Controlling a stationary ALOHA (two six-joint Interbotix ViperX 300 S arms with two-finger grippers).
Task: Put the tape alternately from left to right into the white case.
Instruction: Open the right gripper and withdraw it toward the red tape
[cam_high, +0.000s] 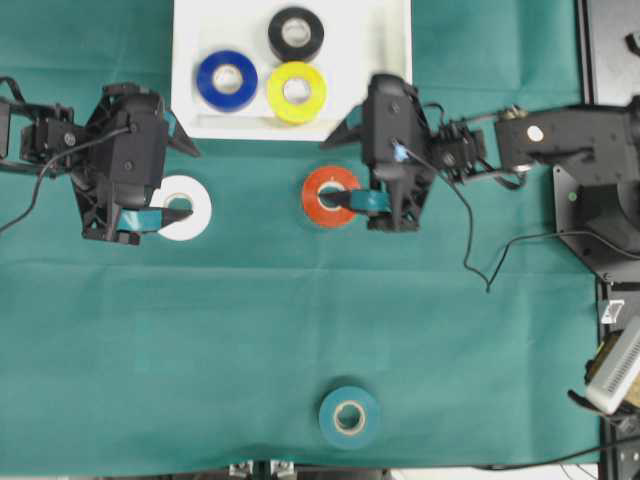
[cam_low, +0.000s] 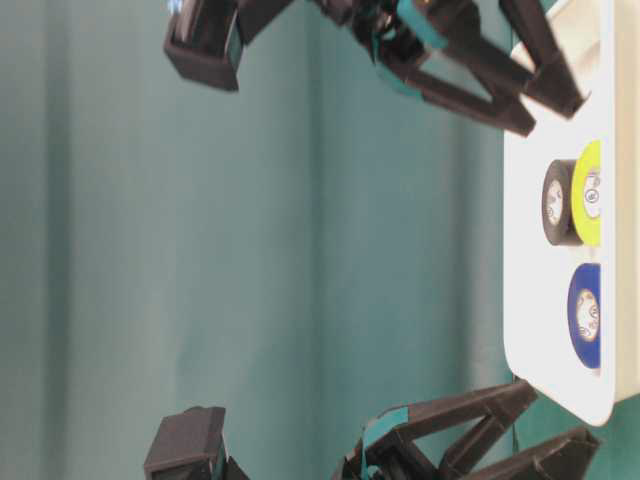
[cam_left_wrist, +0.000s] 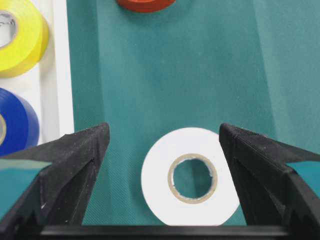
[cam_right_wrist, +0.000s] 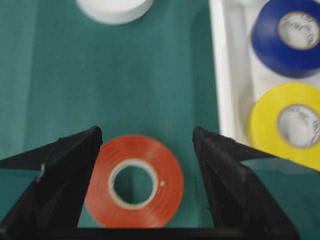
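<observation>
The white case (cam_high: 385, 70) lies at the top middle and holds the blue tape (cam_high: 228, 80), black tape (cam_high: 296, 34) and yellow tape (cam_high: 297, 92). On the green cloth below it lie a white tape (cam_high: 183, 207) and a red tape (cam_high: 332, 197); a teal tape (cam_high: 349, 411) sits near the front edge. My left gripper (cam_left_wrist: 165, 145) hovers open over the white tape (cam_left_wrist: 192, 175), which sits nearer its right finger. My right gripper (cam_right_wrist: 147, 142) hovers open over the red tape (cam_right_wrist: 134, 180), which is nearer its left finger. Neither roll is gripped.
The right arm's base (cam_high: 600, 200) and a loose black cable (cam_high: 490, 270) lie at the right of the cloth. A pale box (cam_high: 615, 370) stands off the cloth at the far right. The case's near rim (cam_high: 290, 132) runs just above both grippers.
</observation>
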